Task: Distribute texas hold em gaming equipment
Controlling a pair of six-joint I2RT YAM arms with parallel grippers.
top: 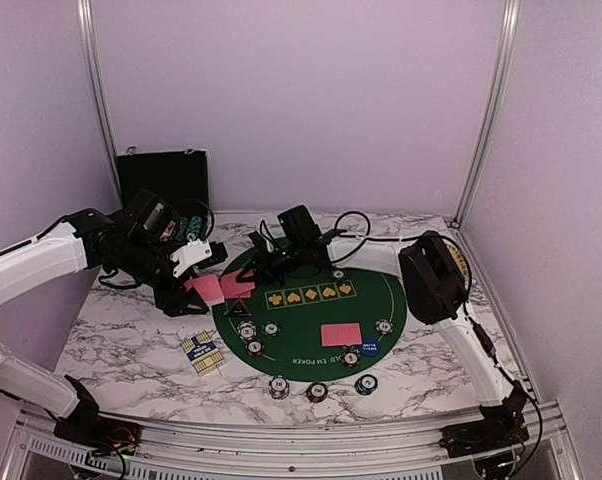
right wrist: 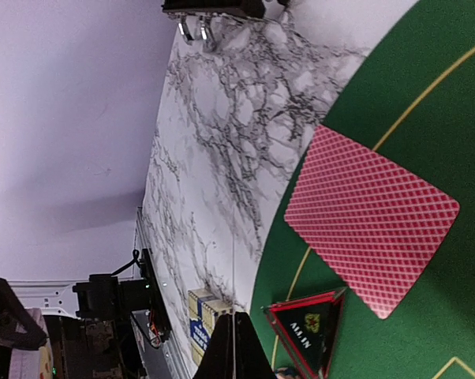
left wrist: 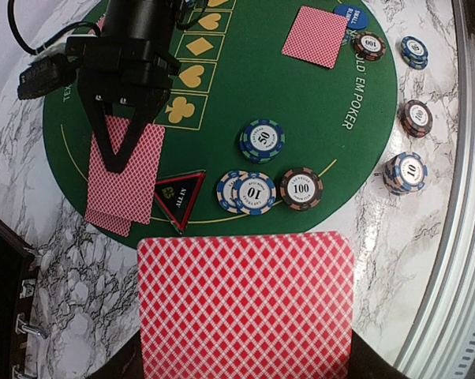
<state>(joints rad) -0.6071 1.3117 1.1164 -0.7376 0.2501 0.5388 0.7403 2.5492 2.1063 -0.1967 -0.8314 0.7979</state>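
Logging the left gripper (top: pixel 194 284) first: we find it partly open, holding a deck of red-backed cards (left wrist: pixel 245 304), which fills the lower part of the left wrist view face down and hangs over the marble table (top: pixel 131 340) just off the 9 o'clock edge of the green poker mat (top: pixel 311 312). The right gripper (left wrist: pixel 113 162) reaches in from 2 o'clock; its fingertips are closed together with a red-backed card between them, seen edge-on, the tips pointing down over a single red-backed card (left wrist: pixel 123 178) lying flat at the mat's 9 o'clock rim (we cannot tell whether the tips touch the card below). Just beside that card, toward 6 o'clock, lies the black triangular button (left wrist: pixel 177 199), flat on the mat. Near it on the felt we note three chip stacks: a teal 50 stack (left wrist: pixel 261 140), a white-and-blue 10 stack (left wrist: pixel 249 192) and a black 100 stack (left wrist: pixel 301 188), the last two touching or nearly so. A pile of red-backed cards (top: pixel 341 333) sits at about 5 o'clock from the mat's centre, with the blue round button (top: pixel 369 348) just beside it. Three more chip stacks (top: pixel 317 391) stand in a row on the marble off the mat's 6 o'clock edge. A small blue-and-yellow box (top: pixel 201 352) rests on the marble at 8 o'clock. The black hinged case (top: pixel 163 180) stands against the back wall at 11 o'clock.
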